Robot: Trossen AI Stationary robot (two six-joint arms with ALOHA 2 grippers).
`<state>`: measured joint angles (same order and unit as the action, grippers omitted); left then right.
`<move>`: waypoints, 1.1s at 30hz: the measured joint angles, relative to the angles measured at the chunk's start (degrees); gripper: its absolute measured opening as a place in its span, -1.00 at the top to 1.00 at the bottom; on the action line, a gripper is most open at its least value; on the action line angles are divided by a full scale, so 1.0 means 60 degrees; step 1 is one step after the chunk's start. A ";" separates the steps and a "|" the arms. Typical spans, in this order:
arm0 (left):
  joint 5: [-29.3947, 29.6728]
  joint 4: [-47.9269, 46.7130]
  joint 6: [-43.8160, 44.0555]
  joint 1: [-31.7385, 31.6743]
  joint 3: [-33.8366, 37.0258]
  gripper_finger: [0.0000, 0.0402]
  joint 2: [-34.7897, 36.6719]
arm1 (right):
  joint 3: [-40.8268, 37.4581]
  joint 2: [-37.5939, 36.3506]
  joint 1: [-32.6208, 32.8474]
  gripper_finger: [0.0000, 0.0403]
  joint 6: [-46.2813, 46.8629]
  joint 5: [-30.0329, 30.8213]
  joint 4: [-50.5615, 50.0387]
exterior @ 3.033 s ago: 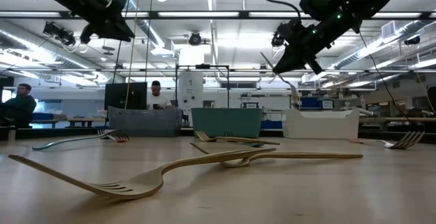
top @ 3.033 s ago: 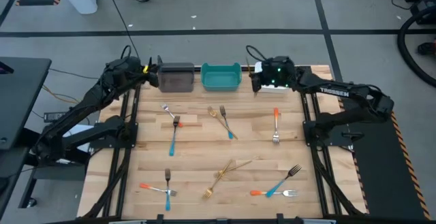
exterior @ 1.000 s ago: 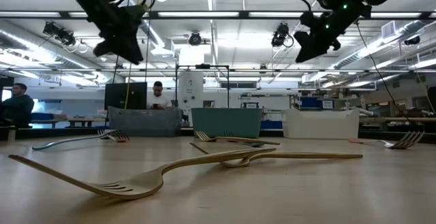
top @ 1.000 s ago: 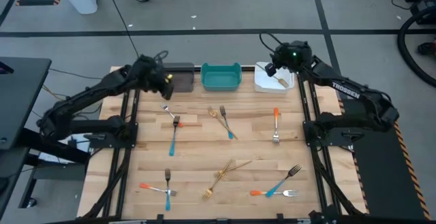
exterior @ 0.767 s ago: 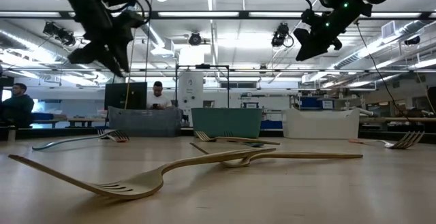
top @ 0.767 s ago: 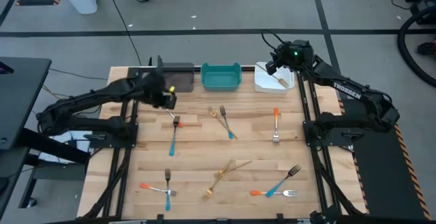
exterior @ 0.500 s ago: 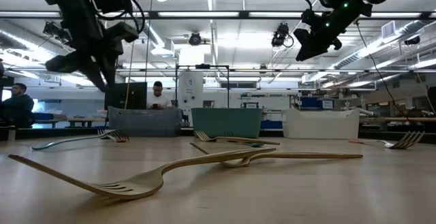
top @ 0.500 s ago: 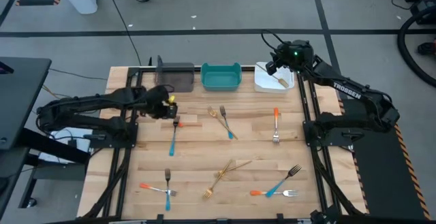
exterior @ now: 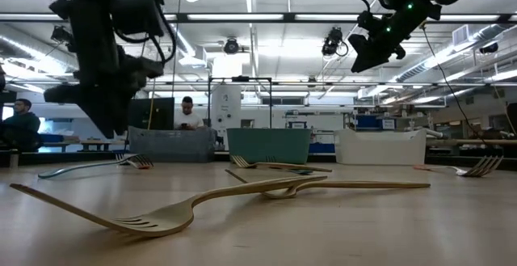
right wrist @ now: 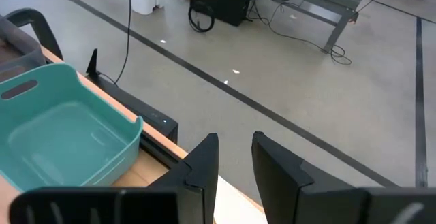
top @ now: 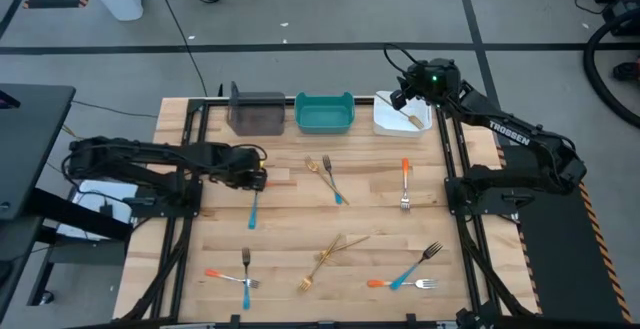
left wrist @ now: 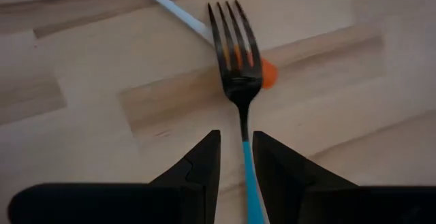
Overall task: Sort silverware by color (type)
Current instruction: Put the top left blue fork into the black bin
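Over the blue-handled fork (left wrist: pixel 243 108) lying on the table (top: pixel 380 224) near the grey bin (top: pixel 258 115), left gripper (left wrist: pixel 236 157) slightly parted and empty, handle between fingers; best lowered straight, squeezed at the neck; right gripper (right wrist: pixel 234 159) parked empty above the white bin (top: pixel 392 121).

Four blue-handled forks (top: pixel 252 209) are lying on the table (top: pixel 290 219). Four orange-handled forks (top: pixel 405 172) are lying there too, one showing its silver shaft and orange tip in the left wrist view. Four gold forks (top: pixel 322 259) are showing, one inside the white bin (top: pixel 388 121). Three bins are standing along the far edge: grey (top: pixel 258 115), teal (top: pixel 325 115), white.
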<state>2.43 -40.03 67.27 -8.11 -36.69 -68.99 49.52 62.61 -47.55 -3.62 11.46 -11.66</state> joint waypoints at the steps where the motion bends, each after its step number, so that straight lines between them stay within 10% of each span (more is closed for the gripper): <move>1: 0.0003 0.0171 0.0003 0.0003 0.0000 0.52 -0.0196 | 0.0000 0.0000 0.0000 0.52 0.0000 0.0000 0.0000; 19: -0.0208 0.1344 0.0462 0.0518 -0.0066 0.52 -0.2823 | 0.0000 0.0000 -0.0025 0.52 -0.0499 -0.0004 -0.0004; 33: -0.0743 0.0966 0.0094 0.0314 -0.0704 0.91 -0.2127 | 0.0000 0.0000 -0.0036 0.52 -0.0502 -0.0007 -0.0005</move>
<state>-2.02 -34.23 67.83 -6.23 -40.91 -81.76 49.52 62.61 -47.77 -6.63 11.42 -11.69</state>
